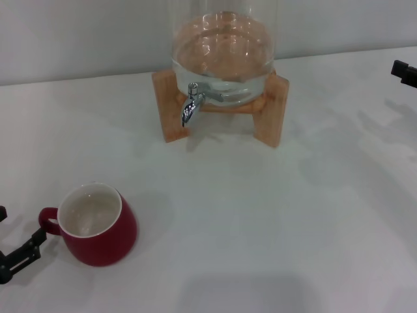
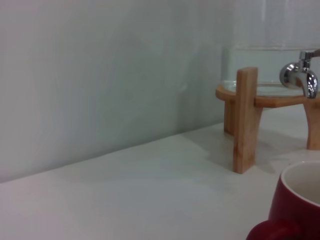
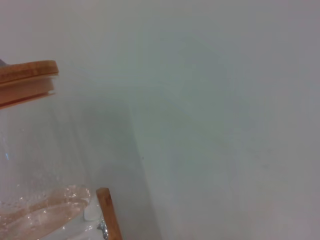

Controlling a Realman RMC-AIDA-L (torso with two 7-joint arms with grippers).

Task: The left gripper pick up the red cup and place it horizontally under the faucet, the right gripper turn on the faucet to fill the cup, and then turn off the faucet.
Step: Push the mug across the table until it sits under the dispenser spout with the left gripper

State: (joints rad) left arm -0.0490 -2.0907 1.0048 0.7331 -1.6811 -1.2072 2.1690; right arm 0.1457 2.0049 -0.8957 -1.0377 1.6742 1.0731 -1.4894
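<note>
Red cup (image 1: 98, 225) still ungrasped | left gripper (image 1: 16, 257) open beside handle | next: close on handle | right gripper (image 1: 404, 70) parked, state unclear

Head view looks down — wrist views sit low, sharing the dispenser (image 1: 223, 49).

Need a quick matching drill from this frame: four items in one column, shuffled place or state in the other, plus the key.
1. squat dark-red ceramic cup
2. shiny chrome faucet
3. left gripper
4. right gripper

A. far right edge of the head view
B. beside the cup's handle
C. upright on the white table, apart from the dispenser
D. on the clear glass dispenser, spout down

Pairs: 1-C, 2-D, 3-B, 4-A
</note>
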